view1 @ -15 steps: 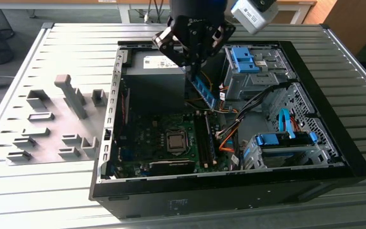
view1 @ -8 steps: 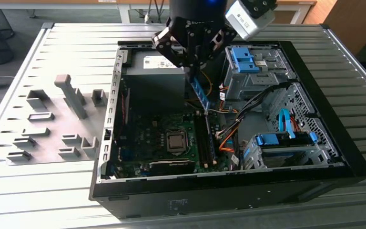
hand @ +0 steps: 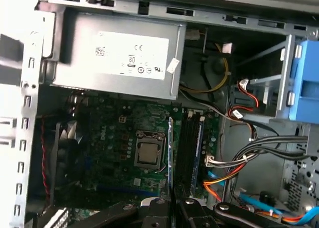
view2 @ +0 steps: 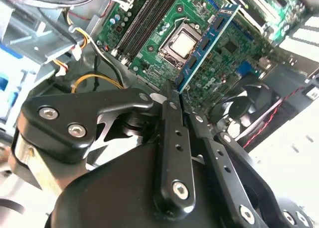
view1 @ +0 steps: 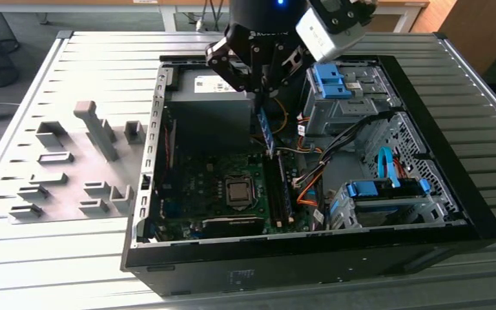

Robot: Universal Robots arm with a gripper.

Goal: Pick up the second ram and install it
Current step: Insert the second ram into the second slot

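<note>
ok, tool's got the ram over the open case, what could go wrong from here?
1. The tool grips the second ram by one end, so most of the stick hangs unsupported. It could tilt and meet the black slots skewed.
2. The orange and yellow cables lie beside the slots. The stick or the tool might snag them.
3. The CPU socket sits beside the slots. A slip could hit it.

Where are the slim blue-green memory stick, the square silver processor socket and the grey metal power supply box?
slim blue-green memory stick [view2: 207, 44], second wrist view, chip-lined face.
square silver processor socket [hand: 148, 156], first wrist view, centre plate.
grey metal power supply box [hand: 119, 54], first wrist view, labelled side.
</note>
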